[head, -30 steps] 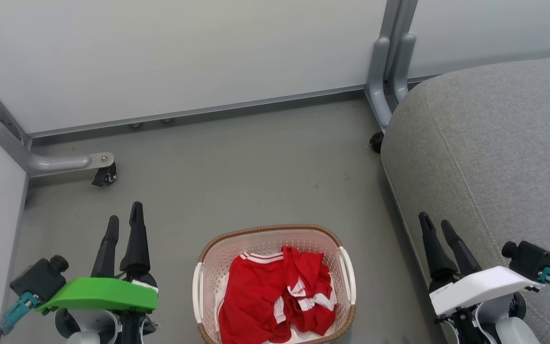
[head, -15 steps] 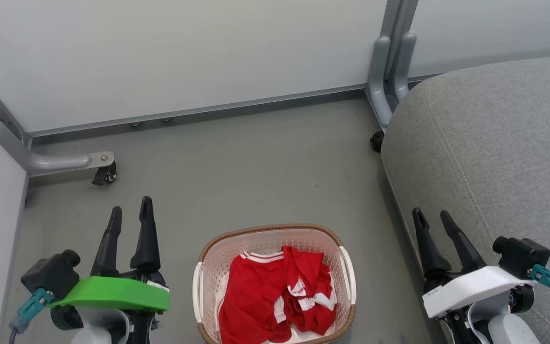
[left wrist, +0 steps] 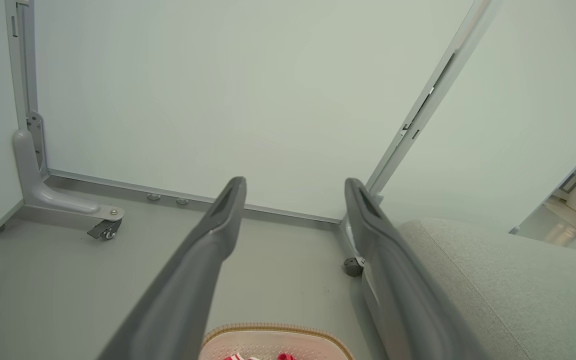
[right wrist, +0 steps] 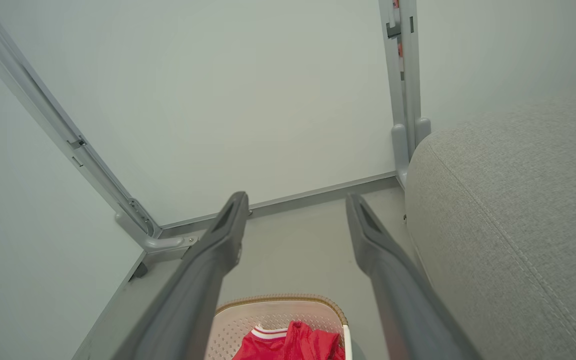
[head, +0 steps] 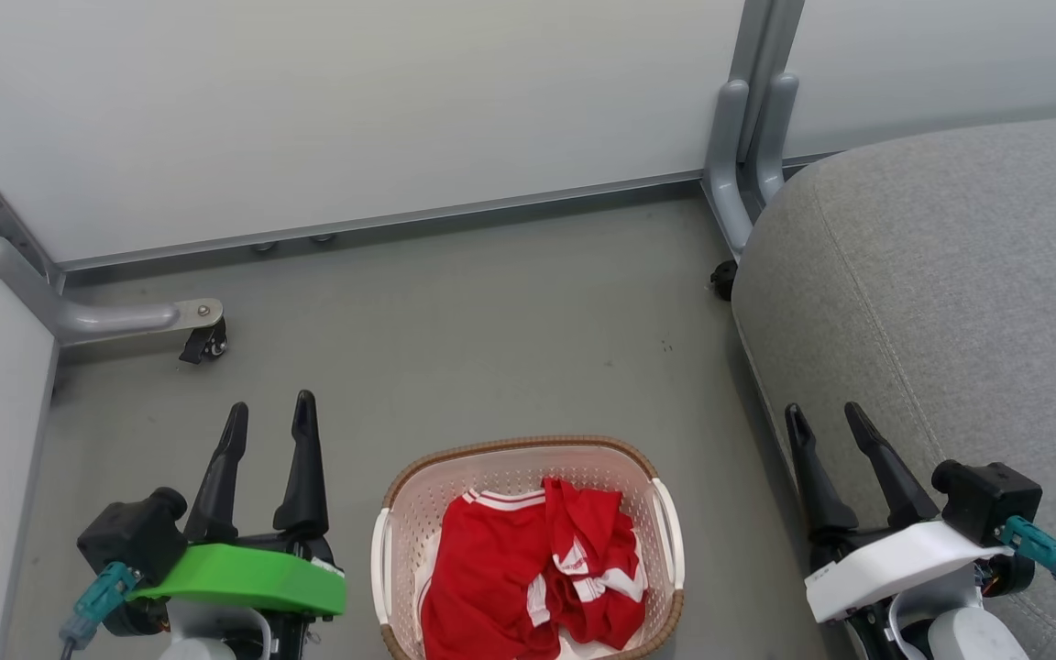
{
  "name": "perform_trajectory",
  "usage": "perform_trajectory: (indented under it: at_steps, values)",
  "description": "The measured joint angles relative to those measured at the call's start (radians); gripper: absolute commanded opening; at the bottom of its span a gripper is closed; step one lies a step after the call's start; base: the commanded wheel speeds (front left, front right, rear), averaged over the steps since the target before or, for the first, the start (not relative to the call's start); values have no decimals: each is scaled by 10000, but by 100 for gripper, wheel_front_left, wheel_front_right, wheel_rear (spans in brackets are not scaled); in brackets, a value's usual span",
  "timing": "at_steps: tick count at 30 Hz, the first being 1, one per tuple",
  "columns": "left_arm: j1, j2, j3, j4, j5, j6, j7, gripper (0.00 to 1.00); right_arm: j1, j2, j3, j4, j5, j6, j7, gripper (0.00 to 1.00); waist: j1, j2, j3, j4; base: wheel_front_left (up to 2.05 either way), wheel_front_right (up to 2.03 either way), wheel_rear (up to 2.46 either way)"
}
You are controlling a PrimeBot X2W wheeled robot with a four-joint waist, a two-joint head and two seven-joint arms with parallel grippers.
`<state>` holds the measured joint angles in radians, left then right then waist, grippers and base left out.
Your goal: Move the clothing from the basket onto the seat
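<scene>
The soft red sports garments (head: 528,573) with white stripe trim are lying crumpled in a heap inside the oval cream-white perforated plastic laundry basket (head: 510,442) with the brown woven-look rim. The basket is sitting on the smooth grey floor (head: 455,321) at the bottom middle of the head view. A white-striped edge is running across the far side of the heap (whether it is a hem or a waistband I cannot tell).

The large grey fabric-upholstered sofa cushion (head: 950,293) is filling the right side of that view, well apart from the basket, with a strip of bare floor lying between them. No clothing is lying on the cushion.

The left gripper (head: 271,403), under its bright green cover, is hovering over the floor just left of the basket. Its two long dark fingers are standing spread apart and holding nothing. The right gripper (head: 823,410), under a white cover, is hovering by the cushion's front edge, to the right of the basket. Its fingers are likewise standing apart and holding nothing. Neither gripper is touching the basket or the garments.

Pale partition panels (head: 354,110) are closing off the far side. A grey metal post (head: 748,137) is rising beside the cushion's far corner, and a small black caster wheel (head: 207,344) is resting on the floor at the left.
</scene>
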<state>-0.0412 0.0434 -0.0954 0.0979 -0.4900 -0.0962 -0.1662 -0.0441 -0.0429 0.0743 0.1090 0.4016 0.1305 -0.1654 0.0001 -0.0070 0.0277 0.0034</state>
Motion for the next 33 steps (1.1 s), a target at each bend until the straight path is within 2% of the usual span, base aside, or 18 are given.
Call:
perform_trajectory:
  at_steps: [33]
  values:
    - [247, 29, -397, 107, 2303, -228, -709, 100, 291, -35, 178, -257, -2249, 0, -702, 100, 0, 0, -59, 72, 0, 0, 0]
